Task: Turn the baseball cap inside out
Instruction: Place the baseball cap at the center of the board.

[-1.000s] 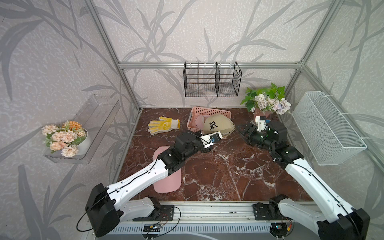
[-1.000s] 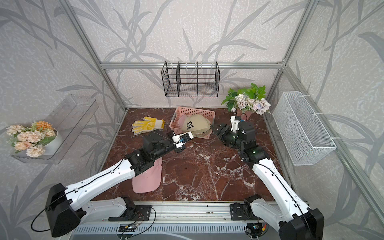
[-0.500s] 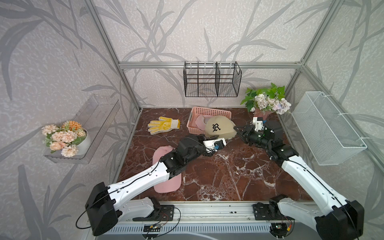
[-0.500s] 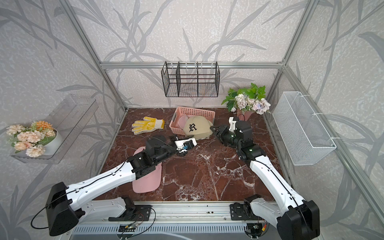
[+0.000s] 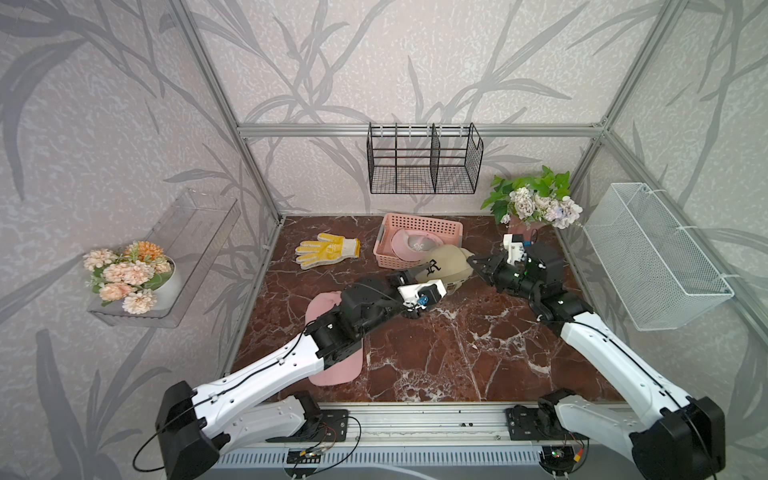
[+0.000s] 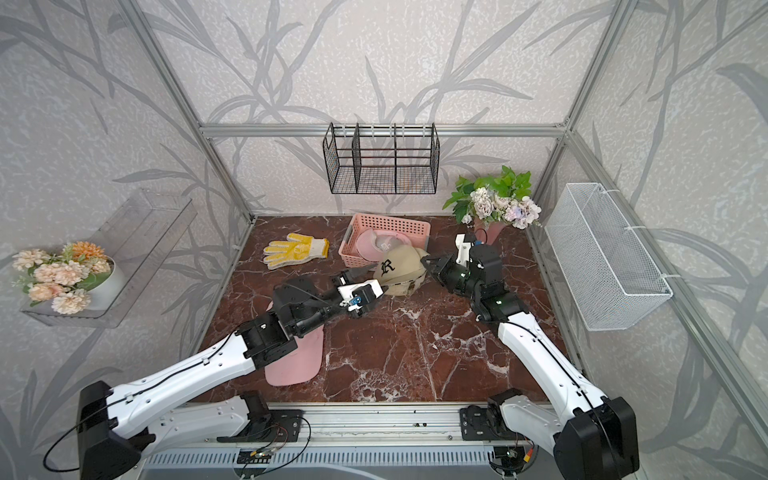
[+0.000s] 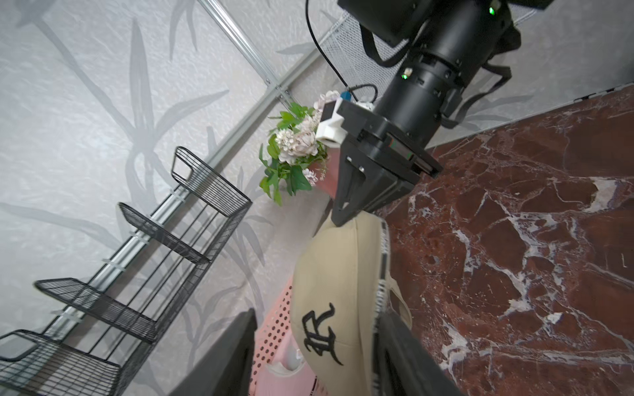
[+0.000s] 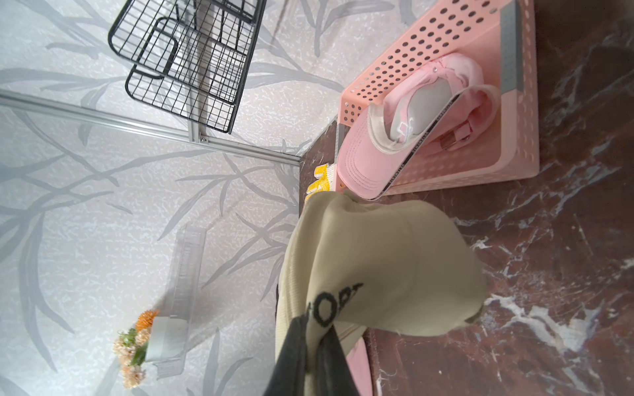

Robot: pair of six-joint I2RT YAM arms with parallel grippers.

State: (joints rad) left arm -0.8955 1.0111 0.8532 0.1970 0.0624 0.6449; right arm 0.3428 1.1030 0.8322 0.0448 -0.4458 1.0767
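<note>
The right gripper (image 8: 310, 322) is clenching the beige fabric baseball cap (image 8: 377, 257) beside the pink plastic basket (image 5: 419, 224), likely steadying it for the spread-jawed left gripper (image 7: 315, 313).

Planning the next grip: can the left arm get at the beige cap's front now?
Likely yes. The left gripper, jaws open, seems to straddle the beige cap at its letter. The right gripper pinches the far edge, out of the way.

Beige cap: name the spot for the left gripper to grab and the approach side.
Grip the rim edge beside the R logo, coming from the side opposite the right gripper, which pinches the far end of the beige cap. The open left gripper straddles that front.
</note>
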